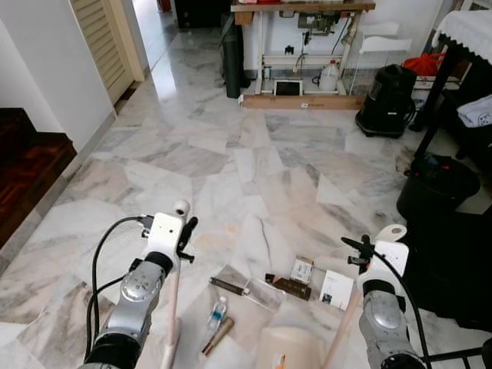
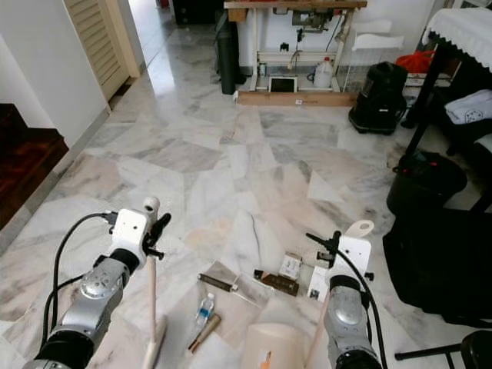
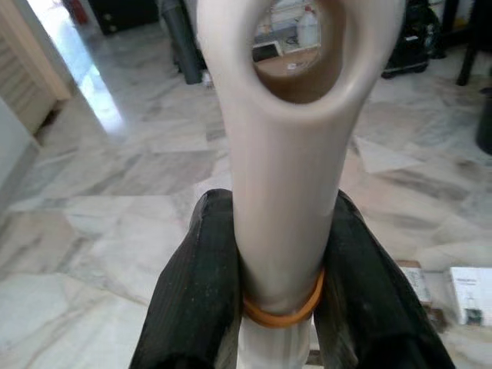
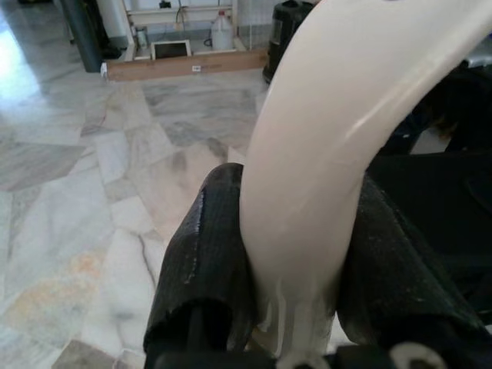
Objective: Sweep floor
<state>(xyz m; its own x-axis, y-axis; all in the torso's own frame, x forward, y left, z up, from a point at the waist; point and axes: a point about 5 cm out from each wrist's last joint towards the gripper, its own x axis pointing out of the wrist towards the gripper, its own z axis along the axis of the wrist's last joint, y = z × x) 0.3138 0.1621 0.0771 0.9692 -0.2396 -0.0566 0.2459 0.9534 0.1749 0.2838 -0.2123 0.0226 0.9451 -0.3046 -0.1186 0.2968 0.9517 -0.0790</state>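
Mid-sweep on the marble floor [image 1: 231, 146]: left gripper [image 3: 280, 269] jaws clamp the broom handle [image 3: 288, 169], right gripper [image 4: 296, 261] jaws the dustpan handle [image 4: 338, 138]; next, likely pushing the litter [image 1: 254, 292] into the dustpan [image 1: 288, 346].

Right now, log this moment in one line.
left pincer: shut on broom handle | right pincer: shut on dustpan handle | litter: ahead on marble floor, unswept

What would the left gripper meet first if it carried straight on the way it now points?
Probably bare marble floor: beyond the broom handle that the left gripper clamps, open tiles stretch toward a distant dark bin. Depth is unclear.
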